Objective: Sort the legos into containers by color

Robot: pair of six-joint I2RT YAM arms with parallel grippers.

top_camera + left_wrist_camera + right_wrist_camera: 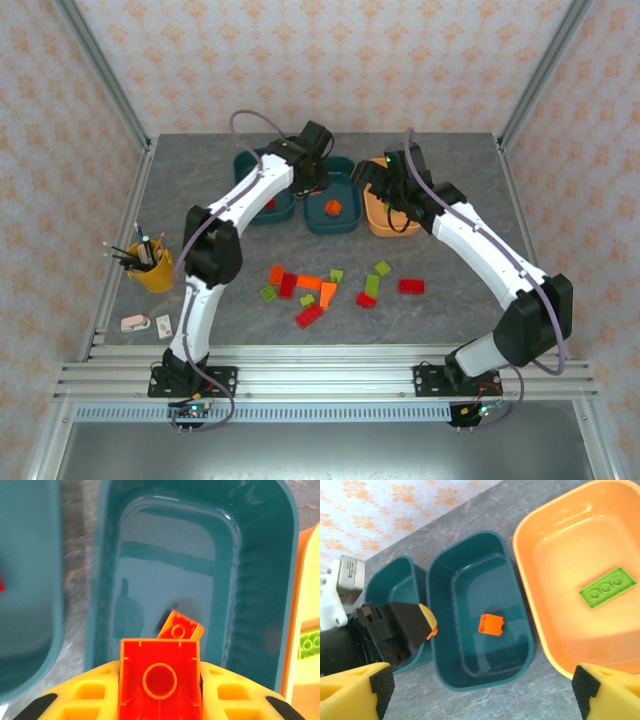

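nearest the arm bases, the loose legos (328,294) lie scattered on the grey table (420,320), red, orange and light green bricks in a rough band between the two arms. a yellow pen cup (152,272) stands off to the left, well apart from them.

further back, the left gripper (312,180) (160,692) hangs over the left edge of the middle teal tub (335,228) (260,580) (470,580). its yellow fingers (85,695) are drawn in close on a held brick (160,675), orange-red, with its hollow underside turned to the wrist camera. below and just beyond it, a small orange brick (333,208) (180,627) (491,624) lies alone on the floor of that tub, tilted in the left wrist view.

the right gripper (385,185) (485,695) hovers above the gap between the middle teal tub and the orange tub (385,228) (305,580) (560,555). its jaws stand wide apart with nothing between them.

the three containers sit in a row at the far side, just beside one another. the orange tub on the right holds one flat light green brick (310,645) (608,587). the left teal tub (250,205) (30,580) (390,585) has a red brick (270,204) in it, partly hidden by the left arm.
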